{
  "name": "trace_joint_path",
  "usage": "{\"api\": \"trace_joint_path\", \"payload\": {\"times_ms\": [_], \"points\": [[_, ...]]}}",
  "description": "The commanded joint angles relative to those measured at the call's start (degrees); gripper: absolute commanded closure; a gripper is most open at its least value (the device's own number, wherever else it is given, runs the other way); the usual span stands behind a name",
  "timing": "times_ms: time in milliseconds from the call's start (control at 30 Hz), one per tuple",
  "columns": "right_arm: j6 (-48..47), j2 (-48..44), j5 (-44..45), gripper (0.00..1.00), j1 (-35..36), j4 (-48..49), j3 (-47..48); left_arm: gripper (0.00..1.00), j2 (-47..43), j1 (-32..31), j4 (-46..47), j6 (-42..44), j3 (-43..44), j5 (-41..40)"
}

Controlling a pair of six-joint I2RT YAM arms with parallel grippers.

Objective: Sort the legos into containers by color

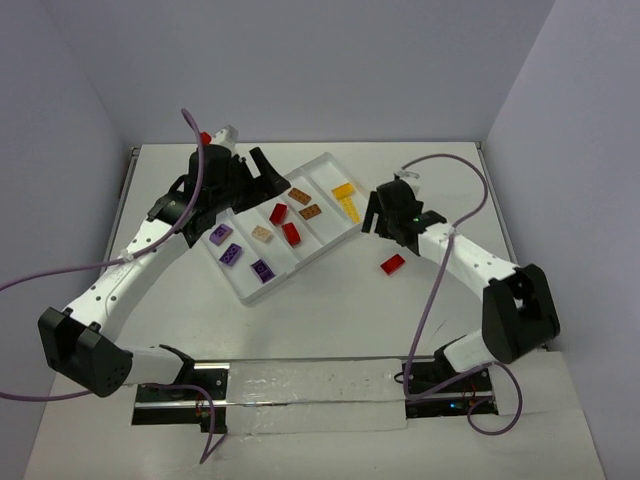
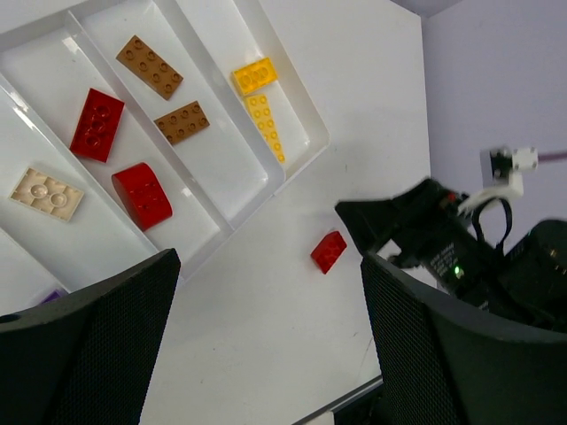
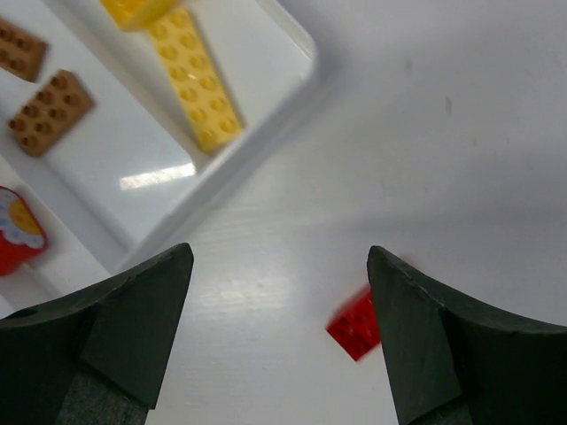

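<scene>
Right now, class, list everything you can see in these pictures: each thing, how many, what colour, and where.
tray: one, white, five compartments, mid-table
purple legos: three, compartment nearest the left arm
tan lego: one, second compartment
red legos: two, third compartment
brown legos: two, fourth compartment
yellow legos: two, fifth compartment
loose red lego: one, on the table right of the tray
clear strip: one, table's near edge
table: one, white
left tool: black, open, over the tray
right tool: black, open, beside the tray
</scene>
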Motion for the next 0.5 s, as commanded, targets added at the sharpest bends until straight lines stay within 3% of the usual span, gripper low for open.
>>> {"api": "trace_joint_path", "payload": {"times_ms": [0,200,467], "points": [[5.86,-6.97,4.19,0.11,-1.4,-0.5,-9.4,0.1,-2.91,-0.37,0.86,0.58,0.32,-1.21],[19.29,-12.11,6.25,0.06,-1.22,-0.01,-19.39,0.1,-3.63,-0.41,1.85,0.54,0.15,-1.21],[24.34,-11.8,4.29,0.01,-1.4,3.85,-23.49,0.1,-3.53,-0.43,1.02,0.93,-0.29,-1.73]]}}
